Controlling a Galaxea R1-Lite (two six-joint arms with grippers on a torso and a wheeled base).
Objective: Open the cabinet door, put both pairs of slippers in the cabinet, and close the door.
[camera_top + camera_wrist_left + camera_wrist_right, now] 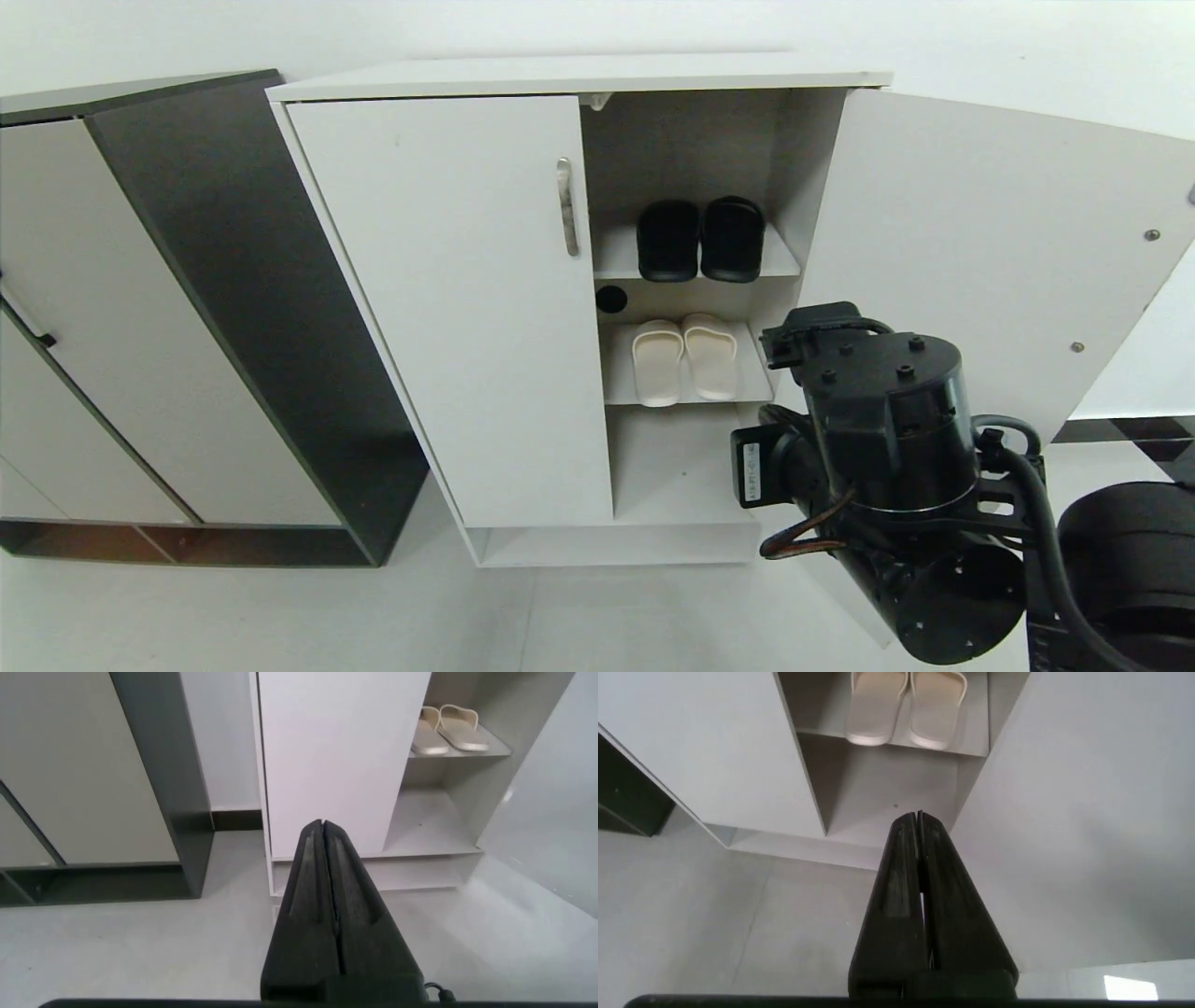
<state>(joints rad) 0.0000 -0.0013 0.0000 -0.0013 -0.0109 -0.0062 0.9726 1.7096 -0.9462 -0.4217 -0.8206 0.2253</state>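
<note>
The white cabinet (579,77) has its left door (448,299) closed and its right door (980,252) swung wide. A black pair of slippers (700,240) sits on the upper shelf. A white pair of slippers (684,359) (906,700) (453,733) sits on the shelf below. My right arm (878,439) hangs in front of the open side, near the floor. Its right gripper (920,821) is shut and empty, pointing at the bottom shelf. My left gripper (322,831) is shut and empty, facing the closed door's lower edge.
A dark grey cabinet (140,308) with pale doors stands close to the left of the white one. A metal handle (566,205) is on the closed door's inner edge. Bare light floor (280,616) lies in front of both cabinets.
</note>
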